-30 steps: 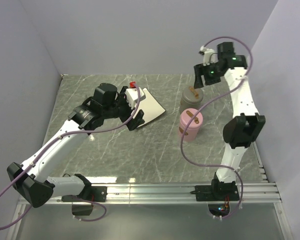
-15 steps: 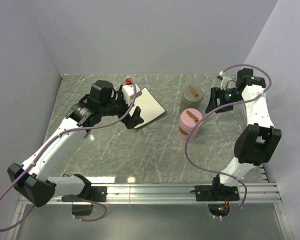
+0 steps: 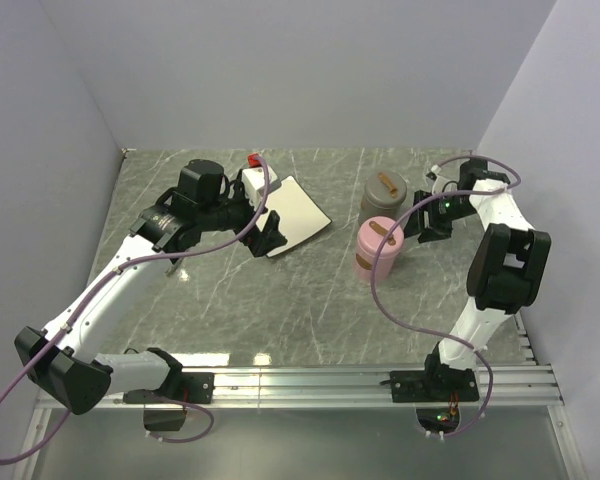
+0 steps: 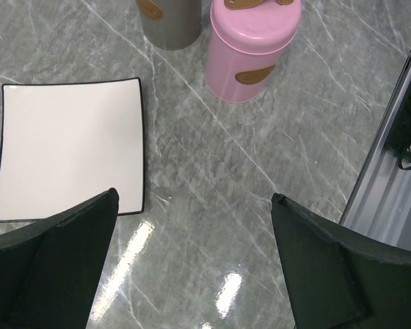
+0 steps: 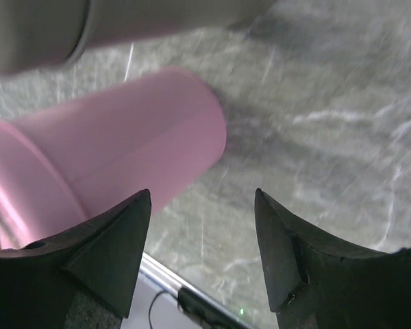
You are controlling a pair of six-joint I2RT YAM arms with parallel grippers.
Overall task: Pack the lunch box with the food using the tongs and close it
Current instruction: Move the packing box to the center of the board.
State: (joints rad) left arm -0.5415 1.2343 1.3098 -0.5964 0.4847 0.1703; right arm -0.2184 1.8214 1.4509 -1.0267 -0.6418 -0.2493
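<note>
Seems like the reach step: right pincer (image 5: 202, 205), jaws apart, just beside the pink canister (image 5: 123, 137); left pincer (image 4: 192, 205) gapes empty, well off from it. Next: straddle it squarely.

left arm (image 3: 110, 290), white links with black joints: runs from its base at 7 o'clock in the top view toward 11 o'clock, forearm extended.
left gripper (image 3: 263, 222) (image 4: 195, 199), two black fingers: tilted downward, jaws spread wide, empty.
right arm (image 3: 495, 262), same build: rises from 5 o'clock and folds over near 2 o'clock.
right gripper (image 3: 427, 218) (image 5: 203, 195), black: aimed toward 9 o'clock, jaws parted, empty.
</note>
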